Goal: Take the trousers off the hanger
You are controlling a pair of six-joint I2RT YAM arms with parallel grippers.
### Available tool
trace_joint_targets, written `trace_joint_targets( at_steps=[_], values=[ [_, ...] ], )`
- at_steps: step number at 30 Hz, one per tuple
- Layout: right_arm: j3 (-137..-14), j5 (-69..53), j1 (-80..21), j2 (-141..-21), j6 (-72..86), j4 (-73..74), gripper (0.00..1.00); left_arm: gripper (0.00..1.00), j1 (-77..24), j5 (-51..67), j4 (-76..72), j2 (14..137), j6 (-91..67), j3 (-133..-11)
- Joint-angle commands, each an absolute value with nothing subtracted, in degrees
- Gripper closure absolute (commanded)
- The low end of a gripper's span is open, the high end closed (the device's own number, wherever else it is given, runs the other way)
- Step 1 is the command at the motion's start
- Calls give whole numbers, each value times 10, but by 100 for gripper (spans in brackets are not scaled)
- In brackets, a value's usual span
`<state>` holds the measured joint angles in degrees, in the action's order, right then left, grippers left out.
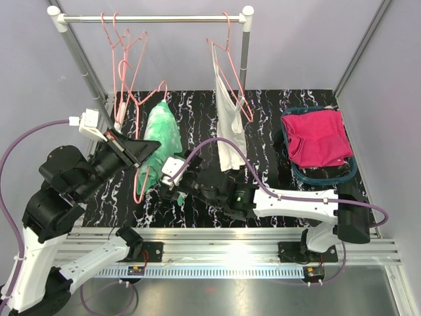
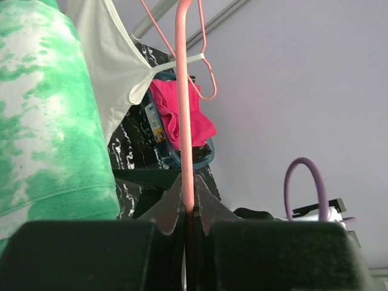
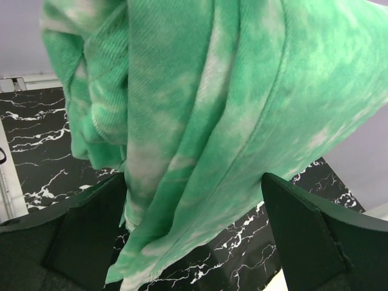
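- Left pincer (image 2: 188,209), close under its own lens, is pressed together on the wire of the pink hanger (image 2: 183,109); the wire runs straight up from between the black fingers.
- Green-and-white mottled trousers (image 1: 161,131) are draped over that hanger, bunched and hanging above the left-centre of the desk (image 1: 270,108); the hanger's hook sits well below the rail (image 1: 154,18), not on it.
- Right pincer (image 3: 194,212) is spread wide, one finger on each side of the trousers' lower folds; whether the pads touch the cloth I cannot tell.
- Just right of the trousers, a white top (image 1: 227,118) hangs from a second hanger (image 1: 227,59) hooked on the rail; empty hangers (image 1: 123,52), also pink, hang near the rail's left end.
- Farther right, a teal basket (image 1: 322,176) on the black marbled desk holds a crimson garment (image 1: 316,135).
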<state>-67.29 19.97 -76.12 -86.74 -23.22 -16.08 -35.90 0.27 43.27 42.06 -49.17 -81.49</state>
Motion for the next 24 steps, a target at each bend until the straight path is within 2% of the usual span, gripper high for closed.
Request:
trace_joint_targets(
  at_steps=[1, 17, 21, 24],
  values=[
    [-712, 241, -762, -889, -261, -200, 1, 100, -360, 37, 292, 401, -505, -826],
    [-794, 207, -730, -889, -170, -163, 0, 100, -360, 25, 295, 392, -497, -802],
    [-802, 203, -727, -886, -179, -162, 6, 100, -360, 31, 294, 391, -498, -799],
    [-816, 207, -726, -888, -190, -159, 3, 100, -360, 35, 293, 390, -502, -794]
  ],
)
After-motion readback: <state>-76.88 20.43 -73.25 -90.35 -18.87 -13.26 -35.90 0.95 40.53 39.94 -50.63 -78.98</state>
